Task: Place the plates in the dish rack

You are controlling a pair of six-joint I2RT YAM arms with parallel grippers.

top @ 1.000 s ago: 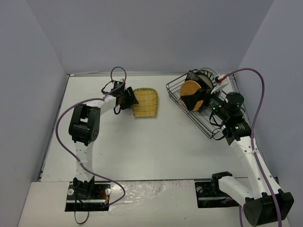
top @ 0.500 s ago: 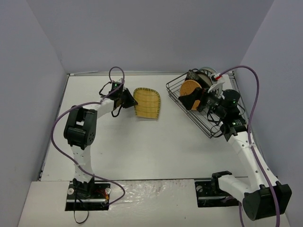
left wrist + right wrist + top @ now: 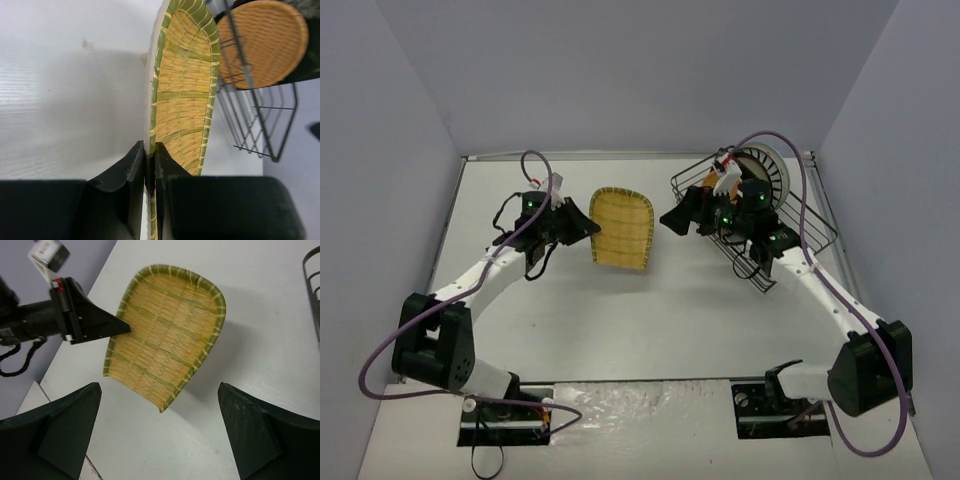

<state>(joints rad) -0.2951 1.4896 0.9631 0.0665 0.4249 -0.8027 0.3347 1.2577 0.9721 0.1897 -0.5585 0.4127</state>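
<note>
My left gripper is shut on the left edge of the yellow square woven plate and holds it tilted above the table. In the left wrist view the jaws pinch its green rim. My right gripper is open and empty, just right of the plate and facing it. In the right wrist view the plate lies between and beyond its spread fingers. The dish rack stands at the back right with the striped plate and the orange plate upright in it.
The rack's wire end lies just beyond the yellow plate's right edge. The right arm crosses over the rack's left part and hides other plates there. Walls close the table on three sides.
The left gripper has lifted the yellow plate off the table. The right gripper has left the rack and swung left towards the plate, open.
</note>
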